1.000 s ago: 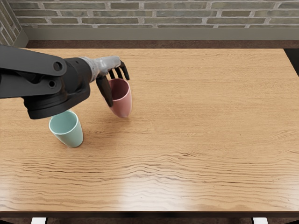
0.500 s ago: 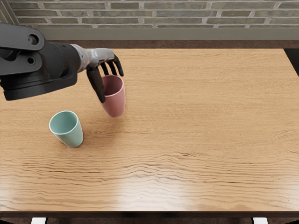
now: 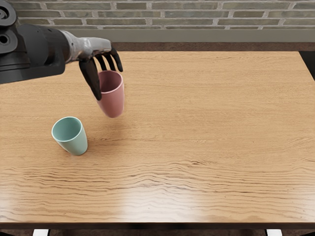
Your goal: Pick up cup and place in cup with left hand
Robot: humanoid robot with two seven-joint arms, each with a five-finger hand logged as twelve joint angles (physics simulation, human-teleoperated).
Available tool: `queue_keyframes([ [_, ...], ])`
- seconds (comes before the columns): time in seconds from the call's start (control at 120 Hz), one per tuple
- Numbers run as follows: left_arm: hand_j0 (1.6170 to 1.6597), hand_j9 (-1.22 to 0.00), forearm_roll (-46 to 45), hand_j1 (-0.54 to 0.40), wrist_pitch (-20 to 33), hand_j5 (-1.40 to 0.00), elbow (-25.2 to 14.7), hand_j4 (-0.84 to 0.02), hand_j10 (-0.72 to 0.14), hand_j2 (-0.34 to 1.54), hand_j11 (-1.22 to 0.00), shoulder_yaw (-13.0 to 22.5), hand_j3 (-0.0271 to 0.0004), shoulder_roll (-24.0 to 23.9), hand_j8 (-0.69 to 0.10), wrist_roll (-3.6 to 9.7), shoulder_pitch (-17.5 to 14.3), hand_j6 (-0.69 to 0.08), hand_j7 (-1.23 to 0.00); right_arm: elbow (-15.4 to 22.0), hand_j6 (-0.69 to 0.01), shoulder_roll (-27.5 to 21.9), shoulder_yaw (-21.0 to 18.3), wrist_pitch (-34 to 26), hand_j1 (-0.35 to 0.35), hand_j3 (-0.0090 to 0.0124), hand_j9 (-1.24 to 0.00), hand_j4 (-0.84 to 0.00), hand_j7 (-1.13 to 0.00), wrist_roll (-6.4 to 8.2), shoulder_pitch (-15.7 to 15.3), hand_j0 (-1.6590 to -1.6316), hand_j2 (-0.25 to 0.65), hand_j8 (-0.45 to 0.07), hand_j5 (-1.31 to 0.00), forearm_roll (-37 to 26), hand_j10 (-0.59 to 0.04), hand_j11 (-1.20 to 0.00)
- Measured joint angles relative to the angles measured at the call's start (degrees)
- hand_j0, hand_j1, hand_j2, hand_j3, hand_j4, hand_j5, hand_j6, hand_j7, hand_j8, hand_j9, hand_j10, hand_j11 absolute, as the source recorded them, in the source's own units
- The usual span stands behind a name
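My left hand (image 3: pixel 100 73) reaches in from the upper left and grasps the pink cup (image 3: pixel 113 98) near its rim, thumb on the near side and the other fingers at the far side. The pink cup is held above the table, mouth up and slightly tilted. To its lower left, a mint-green cup (image 3: pixel 75 139) stands on the table with its opening visible. The two cups are apart.
The wooden table (image 3: pixel 197 123) spans the view, with a brick wall (image 3: pixel 192 17) behind its far edge. The left forearm crosses the table's far left corner.
The left hand has moved left and up in the picture, carrying the pink cup with it. The mint-green cup has not moved.
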Motion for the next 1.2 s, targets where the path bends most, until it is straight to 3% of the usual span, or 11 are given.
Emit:
queue_keyframes([
  [1.2,1.658,-0.6,-3.48,-0.152,-25.79,-0.6,-0.14,-0.458,-0.459,0.28,-0.6,0.69,0.0,14.79,-0.392,0.0,-12.57,-0.384,-0.6,-0.01,-0.001,0.0,0.0,0.0,-0.349,0.0,0.0,0.0,0.0,0.01,0.0,-1.6581,0.0,-0.001,0.0,0.0,0.0,0.0],
])
